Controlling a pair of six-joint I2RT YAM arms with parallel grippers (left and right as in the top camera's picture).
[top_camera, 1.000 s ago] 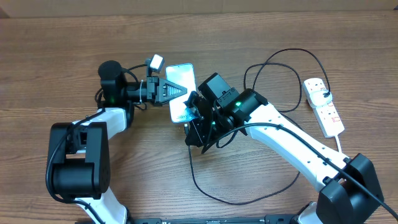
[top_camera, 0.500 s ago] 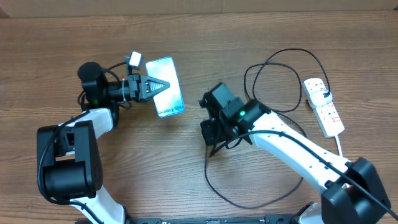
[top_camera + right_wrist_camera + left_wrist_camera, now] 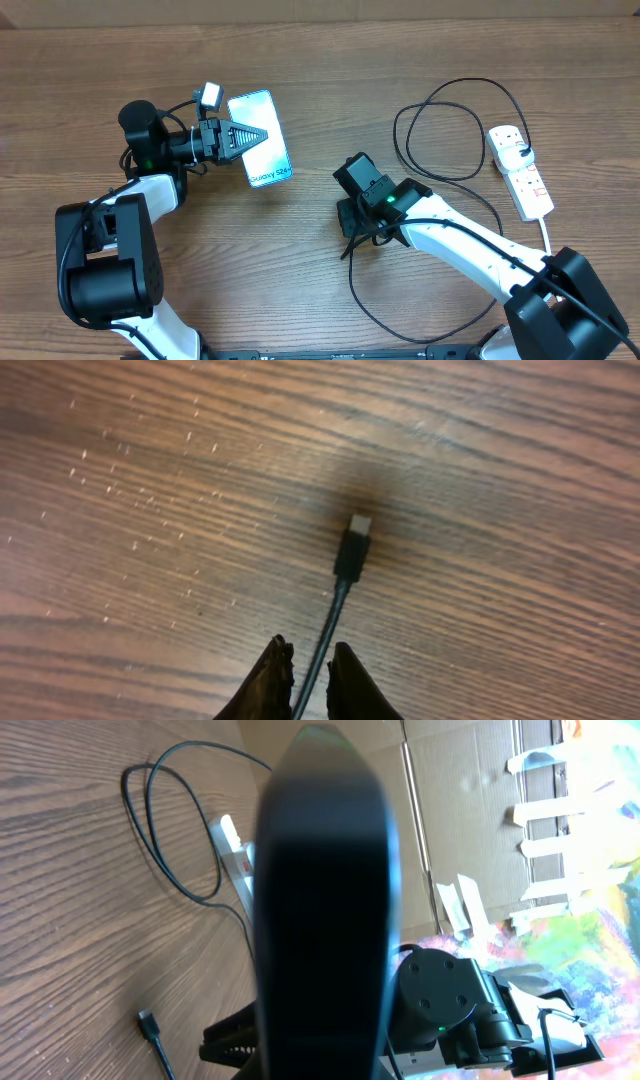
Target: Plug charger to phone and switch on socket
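Observation:
My left gripper is shut on the phone and holds it above the table at the left, light blue screen up, "Galaxy S24+" end toward the front. In the left wrist view the phone's dark body fills the centre. My right gripper is opening around the black charger cable just behind its connector tip, which points at the table. The tip is also in the left wrist view. The cable loops to the white socket at the right.
The charger cable makes a large loop between my right arm and the socket, and another along the front edge. The socket's white cord runs toward the front right. Cardboard stands beyond the table.
My left gripper has carried the phone to the left, away from my right gripper. My right gripper has moved right and down toward the table with the cable end, so phone and connector are now apart.

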